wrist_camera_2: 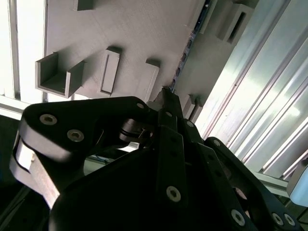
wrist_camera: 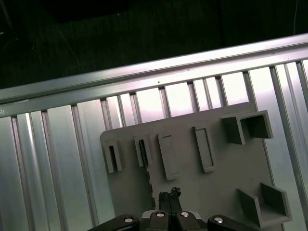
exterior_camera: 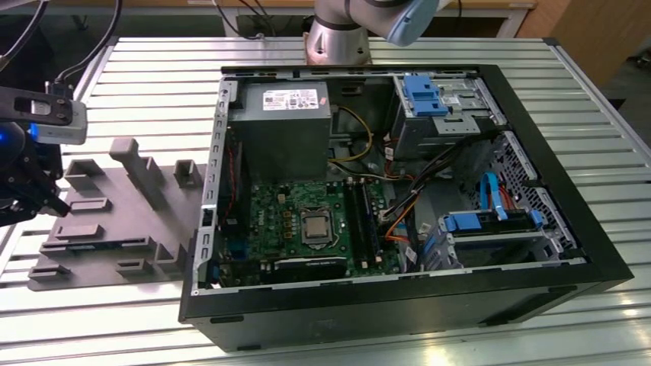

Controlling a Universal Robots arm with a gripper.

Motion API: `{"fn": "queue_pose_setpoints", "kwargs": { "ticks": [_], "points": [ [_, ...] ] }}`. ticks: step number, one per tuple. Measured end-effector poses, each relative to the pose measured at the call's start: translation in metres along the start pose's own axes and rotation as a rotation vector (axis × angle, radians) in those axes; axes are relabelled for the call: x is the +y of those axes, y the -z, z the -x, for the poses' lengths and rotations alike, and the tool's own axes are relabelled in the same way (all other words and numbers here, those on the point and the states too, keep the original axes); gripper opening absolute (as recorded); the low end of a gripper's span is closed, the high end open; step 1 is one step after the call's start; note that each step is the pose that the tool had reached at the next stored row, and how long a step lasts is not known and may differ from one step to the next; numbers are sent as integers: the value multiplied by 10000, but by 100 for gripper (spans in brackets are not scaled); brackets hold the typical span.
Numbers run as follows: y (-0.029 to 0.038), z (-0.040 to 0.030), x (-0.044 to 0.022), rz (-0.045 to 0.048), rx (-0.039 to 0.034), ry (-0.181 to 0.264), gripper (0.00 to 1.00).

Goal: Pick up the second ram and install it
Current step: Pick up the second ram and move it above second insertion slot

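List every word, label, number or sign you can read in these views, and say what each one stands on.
White label on the power supply, exterior view: it carries print, but the print is too small to read.
Grey fixture plate, in both wrist views: no text on it.
Nothing else can be read.

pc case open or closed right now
Open. In the exterior view the pc case lies on its side with no panel over it, leaving the motherboard and power supply exposed.
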State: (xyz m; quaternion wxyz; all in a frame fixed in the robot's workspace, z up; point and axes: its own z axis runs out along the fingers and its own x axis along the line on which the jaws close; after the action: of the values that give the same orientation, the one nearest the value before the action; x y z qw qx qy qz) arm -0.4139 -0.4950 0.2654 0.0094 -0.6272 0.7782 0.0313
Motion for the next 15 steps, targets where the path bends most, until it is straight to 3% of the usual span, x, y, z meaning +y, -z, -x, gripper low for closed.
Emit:
{"fn": "queue_pose_setpoints", "kwargs": {
  "ticks": [15],
  "points": [
    [-64,-37,-10,1,0,18,11]
  ]
}}
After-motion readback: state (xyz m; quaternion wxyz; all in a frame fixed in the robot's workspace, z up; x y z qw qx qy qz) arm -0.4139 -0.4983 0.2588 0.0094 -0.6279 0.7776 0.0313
